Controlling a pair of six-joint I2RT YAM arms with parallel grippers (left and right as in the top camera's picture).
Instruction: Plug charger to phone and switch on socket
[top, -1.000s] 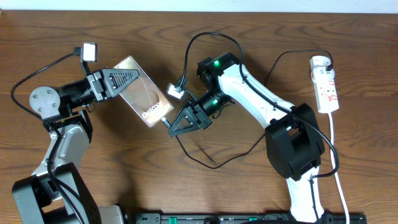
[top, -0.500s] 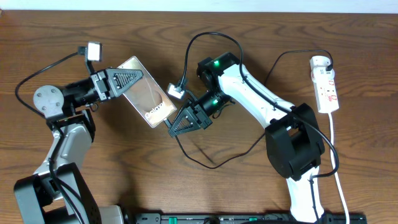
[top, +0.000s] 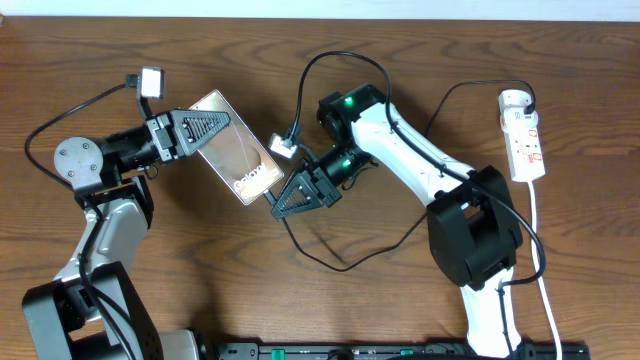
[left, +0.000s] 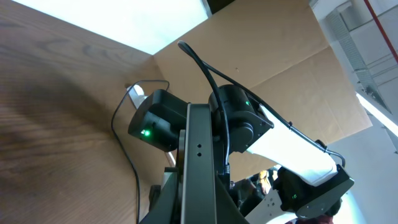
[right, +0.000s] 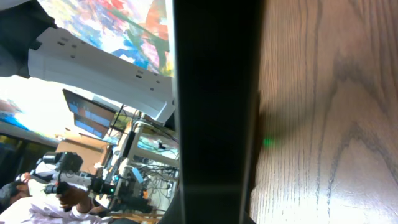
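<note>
Black left claw (top: 222, 122) clamping phone (top: 240, 160), right claw (top: 279, 206) pinching charger (top: 345, 265)

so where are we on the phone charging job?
Done: the left pincer grips the phone by its upper end, with the phone lying at an angle. In hand: the right pincer holds the charger tip at the phone's lower end; whether it is seated cannot be told. Left: confirm the plug, then flip the switch on the socket, which lies far to the right, away from both pincers.

left gripper (top: 222, 122) clamps phone (top: 240, 152) | right gripper (top: 279, 204) pinches charger (top: 344, 267) plug at phone's lower end | socket (top: 523, 136) far right
</note>
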